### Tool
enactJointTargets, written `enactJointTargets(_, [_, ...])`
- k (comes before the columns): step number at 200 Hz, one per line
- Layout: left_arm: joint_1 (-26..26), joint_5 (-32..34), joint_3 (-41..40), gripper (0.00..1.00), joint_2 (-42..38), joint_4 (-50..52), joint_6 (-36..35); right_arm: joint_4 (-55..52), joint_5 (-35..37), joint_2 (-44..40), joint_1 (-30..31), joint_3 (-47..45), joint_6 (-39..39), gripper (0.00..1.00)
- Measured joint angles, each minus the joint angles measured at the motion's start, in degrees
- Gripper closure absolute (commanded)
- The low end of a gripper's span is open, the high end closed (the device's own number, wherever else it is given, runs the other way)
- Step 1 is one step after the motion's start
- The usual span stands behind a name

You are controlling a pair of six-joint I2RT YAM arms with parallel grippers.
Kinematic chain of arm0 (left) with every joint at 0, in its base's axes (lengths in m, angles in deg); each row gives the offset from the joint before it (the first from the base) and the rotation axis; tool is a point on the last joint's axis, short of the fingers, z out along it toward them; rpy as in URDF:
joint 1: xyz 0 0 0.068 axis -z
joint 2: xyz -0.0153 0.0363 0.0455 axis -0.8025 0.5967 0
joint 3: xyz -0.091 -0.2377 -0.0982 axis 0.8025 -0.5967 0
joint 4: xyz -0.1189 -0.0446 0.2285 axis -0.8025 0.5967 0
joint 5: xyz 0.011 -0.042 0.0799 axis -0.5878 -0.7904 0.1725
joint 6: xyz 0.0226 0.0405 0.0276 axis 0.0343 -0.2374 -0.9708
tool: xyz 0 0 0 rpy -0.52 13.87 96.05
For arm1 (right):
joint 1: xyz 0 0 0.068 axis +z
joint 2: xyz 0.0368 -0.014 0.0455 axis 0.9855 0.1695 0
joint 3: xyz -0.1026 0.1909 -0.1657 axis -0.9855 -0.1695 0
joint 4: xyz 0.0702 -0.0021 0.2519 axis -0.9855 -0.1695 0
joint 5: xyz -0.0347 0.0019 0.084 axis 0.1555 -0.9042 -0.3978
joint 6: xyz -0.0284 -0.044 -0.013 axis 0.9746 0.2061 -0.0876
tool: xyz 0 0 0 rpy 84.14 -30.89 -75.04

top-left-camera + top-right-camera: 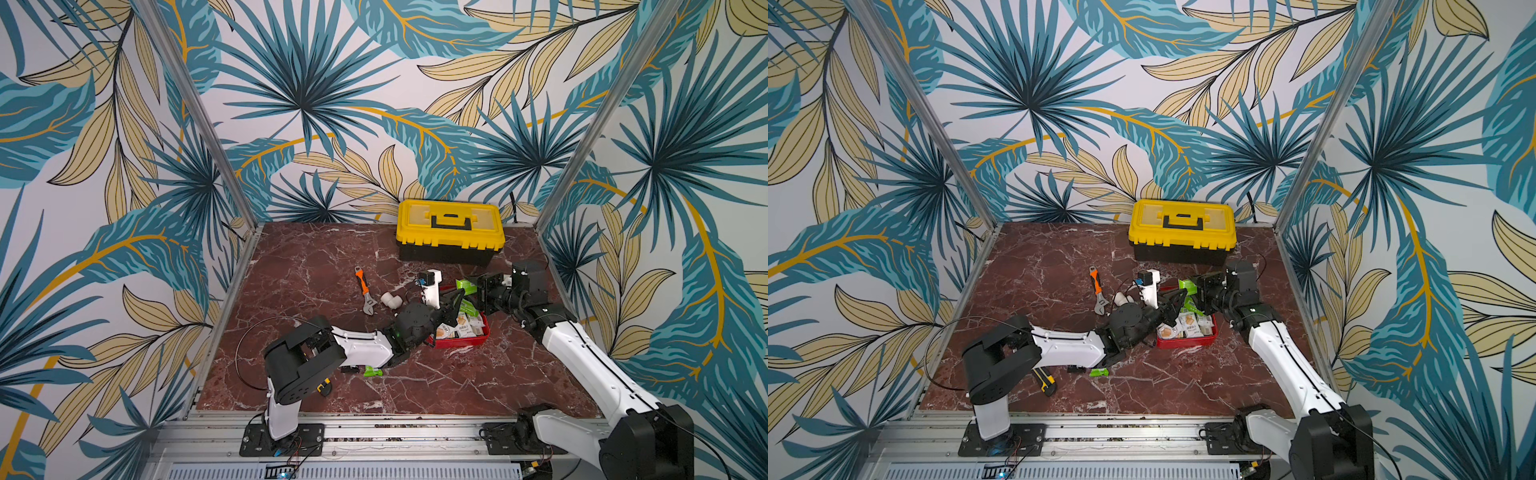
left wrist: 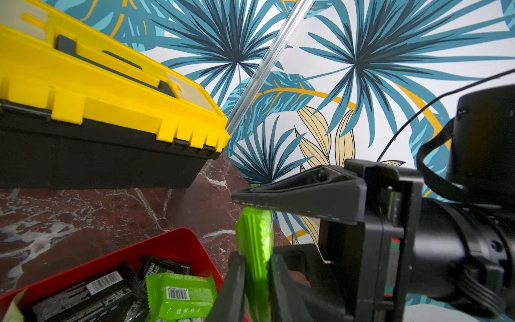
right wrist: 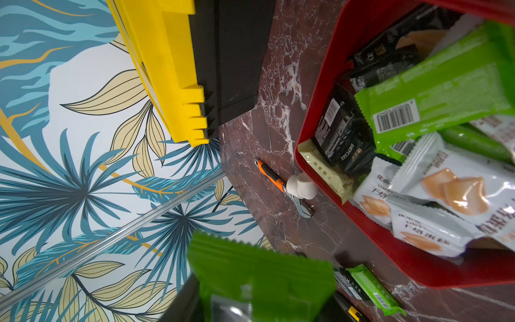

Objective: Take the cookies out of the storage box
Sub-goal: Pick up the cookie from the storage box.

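Observation:
The storage box [image 1: 457, 341] is a shallow red tray right of the table's middle, holding several green, black and white cookies [image 1: 461, 326]. Above its far side my left gripper [image 2: 256, 256] is shut on a green cookie packet [image 2: 255, 237] that stands upright between its fingers. My right gripper [image 3: 259, 301] reaches in from the right with its jaws on either side of that same packet [image 3: 262, 278]. One right finger [image 2: 292, 195] rests against the packet's top edge. Whether the right jaws press on it does not show. A green cookie [image 1: 372, 372] and a black one [image 1: 351, 369] lie on the table by the left arm.
A yellow-and-black toolbox [image 1: 451, 232] stands at the back, just behind the tray. An orange-handled wrench [image 1: 363, 291] and a white pipe elbow [image 1: 390, 300] lie left of the tray. A yellow utility knife [image 1: 1044, 379] lies near the left arm's base. Patterned walls close three sides.

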Motion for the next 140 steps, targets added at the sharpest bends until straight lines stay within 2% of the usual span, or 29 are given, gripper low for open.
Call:
enactJointTargets(12, [0.1, 0.2, -0.2, 0.48, 0.0, 0.0, -0.7, 0.1, 0.0, 0.2, 0.0, 0.2, 0.5, 0.59])
enactJointTargets(37, [0.2, 0.9, -1.8, 0.35, -1.0, -0.4, -0.9, -0.1, 0.0, 0.6, 0.0, 1.1, 1.2, 0.61])
enactJointTargets(68, [0.5, 3.2, -7.8, 0.34, -6.3, -1.7, -1.4, -3.2, 0.2, 1.1, 0.1, 4.0, 4.5, 0.62])
enactJointTargets(101, [0.5, 10.2, -18.9, 0.34, -19.3, 0.5, 0.9, -9.9, 2.0, 2.3, 3.2, 8.9, 12.0, 0.63])
enactJointTargets(122, [0.4, 16.3, -24.5, 0.34, -30.4, 7.6, 5.1, -14.3, 4.2, 3.3, 7.8, 11.1, 17.3, 0.65])
enactJointTargets(140, [-0.4, 21.0, -26.1, 0.34, -40.0, 19.2, 10.5, -17.8, 6.6, 4.6, 13.2, 12.1, 21.4, 0.65])
